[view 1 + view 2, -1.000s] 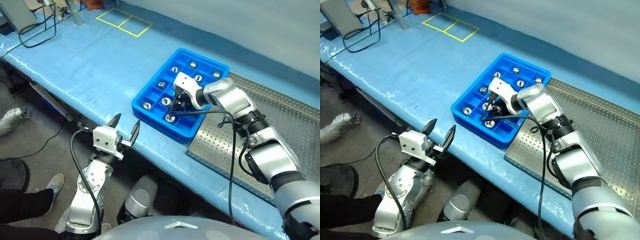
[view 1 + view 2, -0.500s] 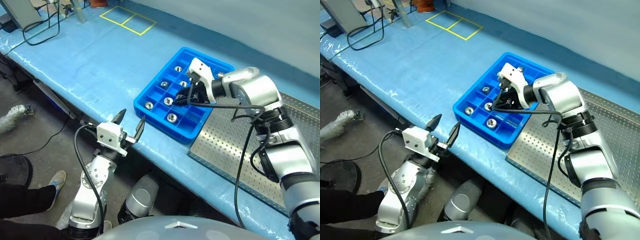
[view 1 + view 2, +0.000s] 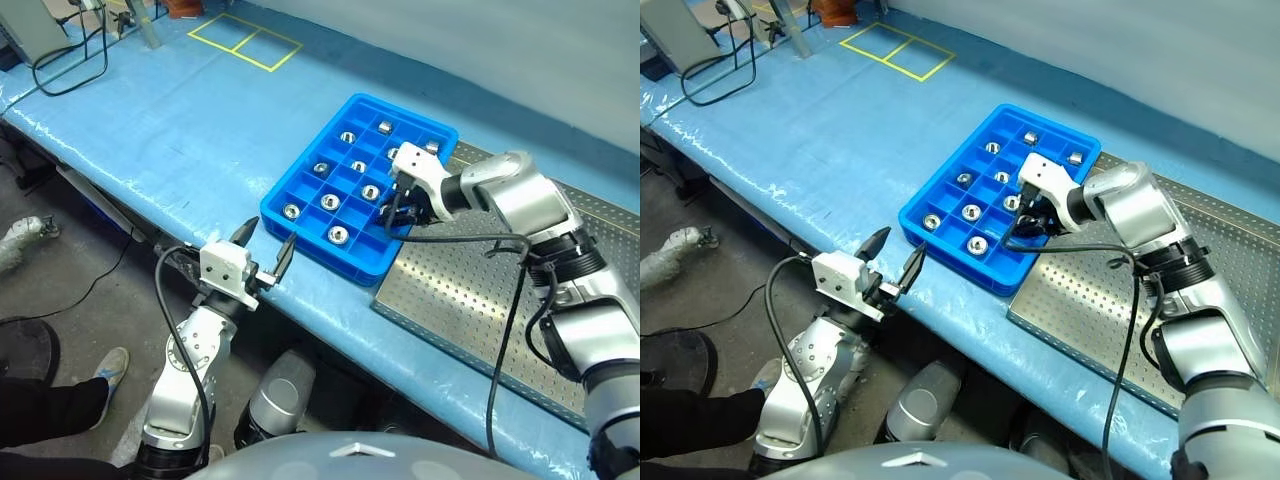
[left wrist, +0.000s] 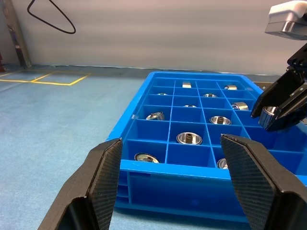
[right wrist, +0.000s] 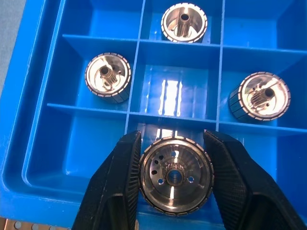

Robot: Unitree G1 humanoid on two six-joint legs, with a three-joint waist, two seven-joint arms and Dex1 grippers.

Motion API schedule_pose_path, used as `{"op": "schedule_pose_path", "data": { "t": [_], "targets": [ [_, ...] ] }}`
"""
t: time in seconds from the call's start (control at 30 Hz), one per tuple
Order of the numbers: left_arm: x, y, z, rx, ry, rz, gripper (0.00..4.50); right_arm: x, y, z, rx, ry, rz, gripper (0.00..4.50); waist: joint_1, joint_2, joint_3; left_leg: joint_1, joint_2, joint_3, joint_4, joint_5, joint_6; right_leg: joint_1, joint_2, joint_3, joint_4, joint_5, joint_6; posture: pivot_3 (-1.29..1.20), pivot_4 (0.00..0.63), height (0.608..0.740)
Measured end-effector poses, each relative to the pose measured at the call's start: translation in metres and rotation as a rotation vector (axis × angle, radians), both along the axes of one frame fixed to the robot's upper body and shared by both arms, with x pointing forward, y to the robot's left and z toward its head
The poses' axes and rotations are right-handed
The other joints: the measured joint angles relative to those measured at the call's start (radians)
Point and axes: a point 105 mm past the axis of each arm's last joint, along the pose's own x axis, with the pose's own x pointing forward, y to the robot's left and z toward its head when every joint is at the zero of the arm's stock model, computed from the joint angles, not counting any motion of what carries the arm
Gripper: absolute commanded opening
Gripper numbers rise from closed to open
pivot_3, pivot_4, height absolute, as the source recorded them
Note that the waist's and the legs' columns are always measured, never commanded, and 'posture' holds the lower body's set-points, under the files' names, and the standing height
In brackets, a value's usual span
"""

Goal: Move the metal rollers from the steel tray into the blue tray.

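Note:
The blue tray (image 3: 300,180) lies on the blue-covered bench with several metal rollers (image 3: 338,235) in its compartments. Beside it on the right is the perforated steel tray (image 3: 470,290). My right gripper (image 3: 395,212) reaches down into the blue tray's right side, next to the steel tray. Its two fingers (image 5: 120,182) press against the sides of a metal roller (image 5: 175,175), low over a compartment by the tray's rim. My left gripper (image 3: 263,245) hovers open and empty off the bench's front edge, pointing at the blue tray (image 4: 192,167).
Yellow tape squares (image 3: 245,40) mark the bench's far left, with black cables (image 3: 65,55) and equipment beyond them. The bench's front edge (image 3: 150,235) runs just ahead of my left gripper. A person's shoe (image 3: 105,365) is on the floor below.
My right gripper has moved with its roller from the blue tray's front compartments, across its middle, to the side next to the steel tray. The left gripper has stayed put.

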Motion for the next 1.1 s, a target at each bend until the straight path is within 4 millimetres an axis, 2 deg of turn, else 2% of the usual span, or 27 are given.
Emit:
{"op": "schedule_pose_path", "data": {
  "t": [0.1,0.2,0.37,0.43,0.5,0.6,0.7,0.87,0.9,0.93,1.0,1.1],
  "targets": [
    [0.000,0.000,0.000,0.002,0.000,0.000,3.61,-0.003,-0.003,-0.009,0.004,0.037,-0.009,3.62,0.000,0.000,0.000,0.000,0.000,0.000,0.001,0.000,0.000,0.000,0.000,0.000,0.000,0.000,0.000,0.53,0.150,0.740],
    [0.001,0.001,0.001,0.003,-0.003,0.002,3.61,-0.002,0.002,-0.006,0.059,0.042,-0.022,3.62,-0.003,0.000,0.000,0.001,0.000,0.000,0.002,0.000,0.000,0.001,0.000,0.000,0.000,0.001,0.000,0.51,0.150,0.740],
    [0.010,-0.003,0.016,0.006,-0.062,-0.021,3.61,0.008,0.013,0.034,0.336,-0.110,-0.091,3.62,-0.010,0.000,0.000,0.001,0.000,-0.001,0.003,0.000,0.000,0.004,0.000,-0.001,0.000,0.002,0.001,0.34,0.150,0.740],
    [0.018,-0.008,0.020,0.012,-0.081,-0.050,3.61,0.005,0.005,0.043,0.407,-0.236,-0.150,3.62,-0.011,0.000,-0.001,0.005,0.000,-0.002,0.004,-0.001,0.002,0.009,0.000,-0.002,-0.003,0.002,0.001,0.30,0.150,0.740],
    [0.025,-0.011,0.020,0.021,-0.080,-0.070,3.61,-0.002,-0.003,0.038,0.444,-0.309,-0.202,3.62,-0.027,0.000,-0.001,0.005,0.000,-0.001,0.006,-0.002,0.003,0.011,-0.001,-0.002,-0.004,0.002,0.002,0.21,0.150,0.740],
    [0.033,-0.018,0.018,0.016,-0.057,-0.127,3.61,-0.014,-0.005,0.034,0.539,-0.421,-0.285,3.62,-0.090,0.002,-0.001,0.005,0.000,0.000,0.007,-0.002,0.003,0.010,0.000,0.000,-0.002,0.003,0.003,0.14,0.150,0.740],
    [0.039,-0.031,0.021,0.023,-0.064,-0.219,3.61,-0.027,-0.014,0.039,0.538,-0.562,-0.345,3.62,-0.161,0.003,-0.002,0.007,0.000,0.000,0.007,0.000,0.003,0.012,0.000,0.001,-0.001,0.003,0.003,0.07,0.150,0.740],
    [0.045,-0.037,0.015,0.014,-0.039,-0.285,3.61,-0.041,-0.024,0.038,0.549,-0.661,-0.443,3.62,-0.339,0.004,-0.003,0.009,0.000,0.000,0.007,0.001,0.005,0.015,0.001,0.006,-0.002,0.003,0.002,0.01,0.150,0.740],
    [0.046,-0.038,0.012,0.016,-0.029,-0.296,3.77,-0.045,-0.023,0.038,0.570,-0.662,-0.456,3.80,-0.375,0.004,-0.003,0.011,0.000,0.000,0.007,0.001,0.006,0.016,0.001,0.006,-0.002,0.003,0.001,0.00,0.150,0.740],
    [0.045,-0.039,0.010,0.016,-0.025,-0.313,4.00,-0.051,-0.020,0.038,0.610,-0.657,-0.467,4.05,-0.431,0.004,-0.003,0.013,0.000,0.000,0.006,0.001,0.006,0.019,0.001,0.007,-0.002,0.003,0.001,0.00,0.150,0.740],
    [0.045,-0.040,0.009,0.005,-0.024,-0.337,4.48,-0.055,-0.018,0.036,0.646,-0.644,-0.482,4.49,-0.488,0.004,-0.002,0.022,0.000,0.000,0.004,0.000,0.008,0.027,0.001,0.007,-0.002,0.001,-0.001,0.00,0.150,0.740],
    [0.043,-0.043,0.008,0.008,-0.027,-0.368,4.48,-0.061,-0.021,0.022,0.651,-0.608,-0.548,4.49,-0.562,0.003,-0.002,0.028,0.000,0.001,0.004,0.000,0.009,0.032,0.001,0.008,-0.001,-0.001,-0.003,0.00,0.150,0.740]
  ]
}}
